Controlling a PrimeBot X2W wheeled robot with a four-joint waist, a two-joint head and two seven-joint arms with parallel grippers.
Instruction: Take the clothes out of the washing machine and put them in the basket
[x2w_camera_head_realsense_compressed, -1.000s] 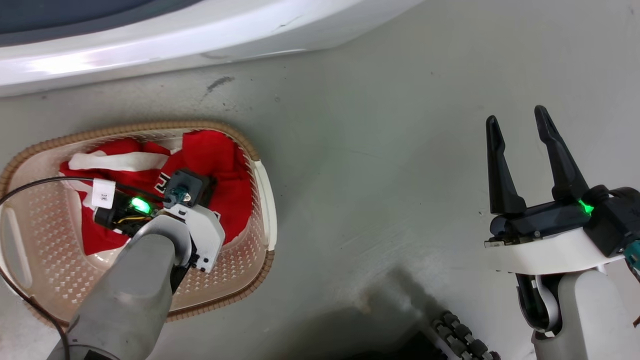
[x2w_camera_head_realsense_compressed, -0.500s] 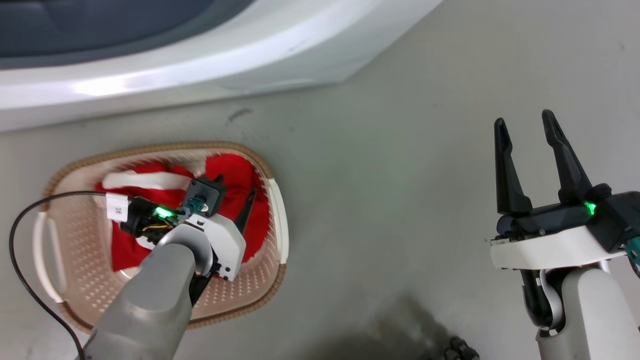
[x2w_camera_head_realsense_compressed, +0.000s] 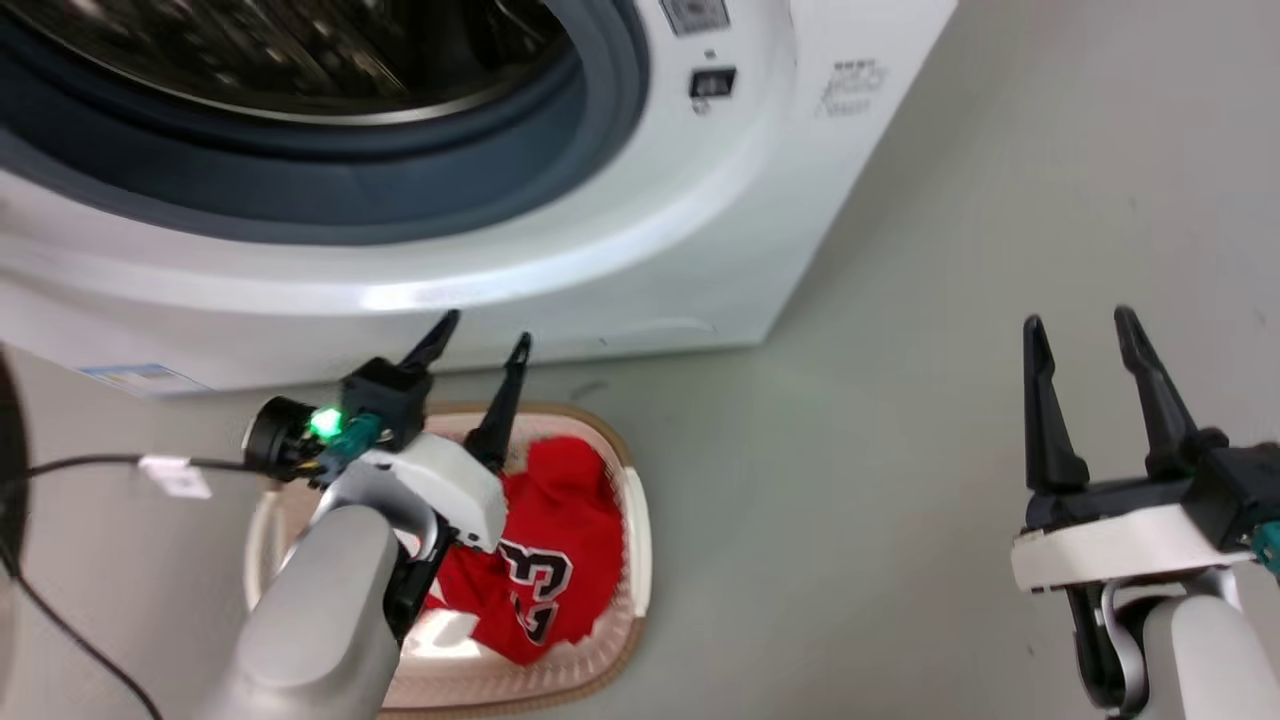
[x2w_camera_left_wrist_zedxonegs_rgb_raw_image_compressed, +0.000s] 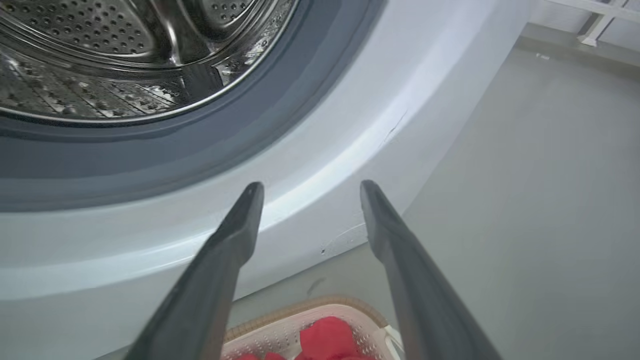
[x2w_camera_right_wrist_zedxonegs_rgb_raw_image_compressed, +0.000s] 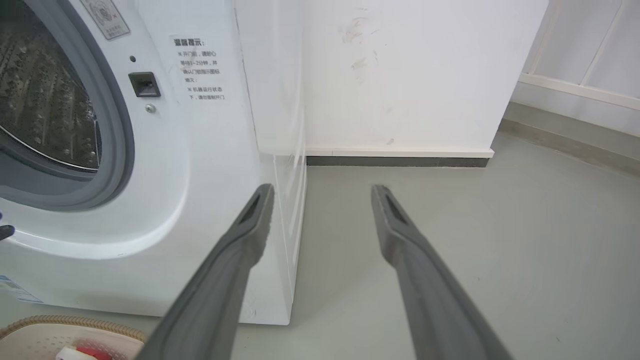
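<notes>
Two grippers on my feeds right now, and both are empty. My left gripper (x2w_camera_head_realsense_compressed: 484, 330) has its fingers spread well apart with nothing between them. It hangs over the far end of the basket (x2w_camera_head_realsense_compressed: 637, 545), with the tips aimed at the white front of the washing machine (x2w_camera_head_realsense_compressed: 700, 230), just under the grey porthole seal (x2w_camera_head_realsense_compressed: 400, 190). On the left wrist view the tips look close to that panel, but I honestly can't tell if they touch it.

The clothes (x2w_camera_head_realsense_compressed: 555, 540) are down in the basket, below this gripper and back toward its wrist. It's a red jersey bunched up with a black-and-white "23" facing up, lying mostly on the side nearer my other arm. The basket itself sits on the floor (x2w_camera_head_realsense_compressed: 900, 400) right at the foot of the washer. Up past the left fingertips I get the shiny perforated drum (x2w_camera_left_wrist_zedxonegs_rgb_raw_image_compressed: 100, 60).

My right gripper (x2w_camera_head_realsense_compressed: 1078, 318) is well off to the side over bare floor, fingers parted about as wide as the left ones, gripping nothing. Ahead of its tips is the washer's front corner, with a white wall (x2w_camera_right_wrist_zedxonegs_rgb_raw_image_compressed: 400, 75) beyond it. The latch slot (x2w_camera_right_wrist_zedxonegs_rgb_raw_image_compressed: 144, 84) sits up and to the left of those tips.
</notes>
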